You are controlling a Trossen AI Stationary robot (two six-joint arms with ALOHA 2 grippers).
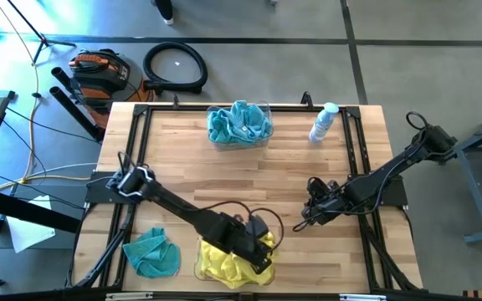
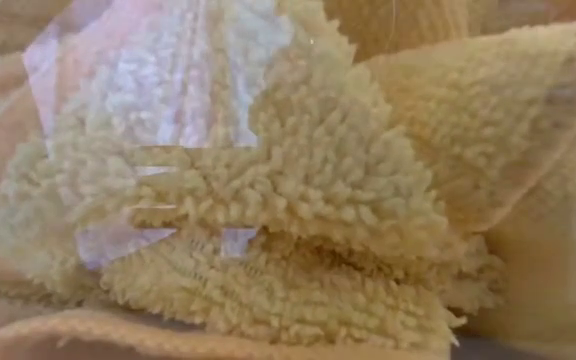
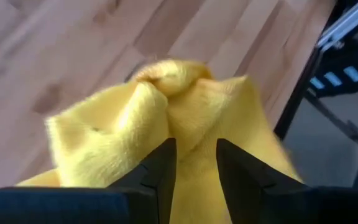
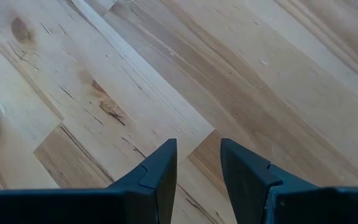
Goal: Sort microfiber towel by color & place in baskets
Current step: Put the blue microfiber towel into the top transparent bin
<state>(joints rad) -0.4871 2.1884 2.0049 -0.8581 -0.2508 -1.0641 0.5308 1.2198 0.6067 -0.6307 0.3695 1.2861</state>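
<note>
Yellow towels (image 1: 224, 263) fill the near basket (image 1: 199, 269) under the left gripper (image 1: 262, 255), its fingers parted and empty, teal ones (image 1: 239, 123) fill the far basket (image 1: 266, 109), so 1 teal towel (image 1: 152, 253) remains loose on the table (image 1: 258, 180); the right gripper (image 1: 308, 215) waits unclenched mid-table.

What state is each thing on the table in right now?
Far basket: holds teal towels.
Near basket: holds yellow towels.
Loose teal towel: crumpled on the table.
Bottle: standing upright.
Left gripper: open, over yellow towels.
Right gripper: open, empty, over bare wood.
</note>
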